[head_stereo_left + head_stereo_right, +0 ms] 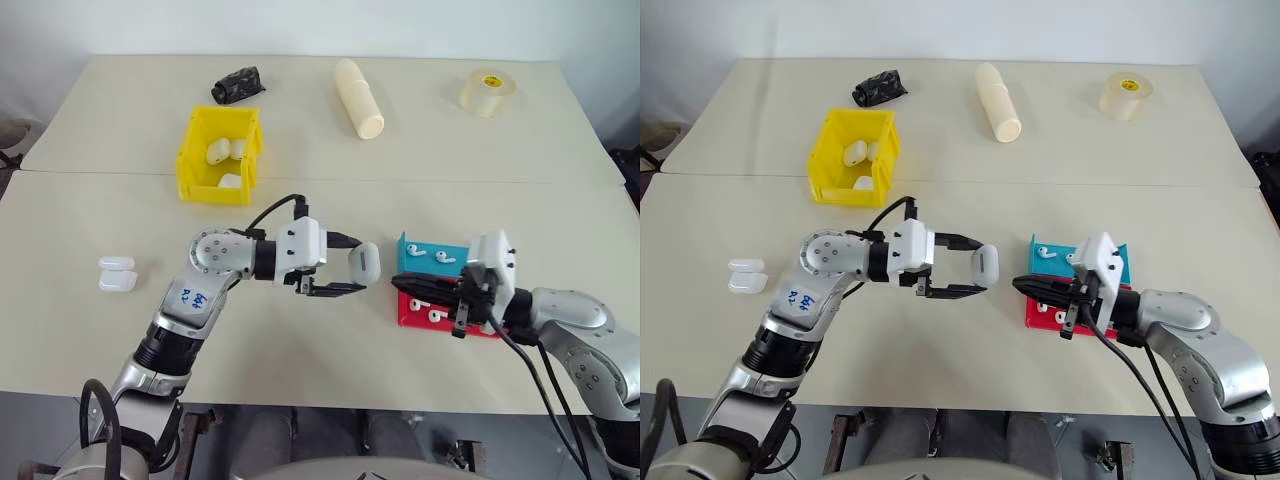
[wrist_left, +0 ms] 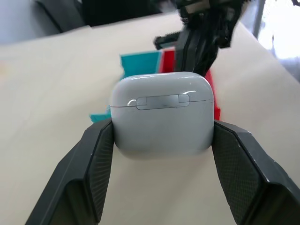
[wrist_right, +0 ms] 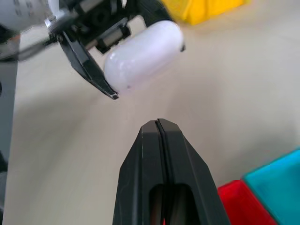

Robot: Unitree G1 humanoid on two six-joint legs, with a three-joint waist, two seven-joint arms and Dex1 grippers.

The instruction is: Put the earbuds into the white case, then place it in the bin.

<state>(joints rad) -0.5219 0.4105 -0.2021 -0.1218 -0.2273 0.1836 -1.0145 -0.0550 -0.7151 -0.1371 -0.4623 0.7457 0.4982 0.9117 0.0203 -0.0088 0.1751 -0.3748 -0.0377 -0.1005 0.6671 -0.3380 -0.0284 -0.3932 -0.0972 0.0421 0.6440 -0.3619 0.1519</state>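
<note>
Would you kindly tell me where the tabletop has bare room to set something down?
Free: the stretch between the bin and the left end effector, and the near edge below it. Crowded: around the red tray and teal tray, where the right end effector hovers.

Lab-like room: bare tables (image 1: 330, 150), grey walls

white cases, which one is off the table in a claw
The white case clamped in the left claw; the others lie in the yellow bin or on the table.

left end effector (image 1: 352, 270) clamped, right end effector (image 1: 1023, 286) closed
</note>
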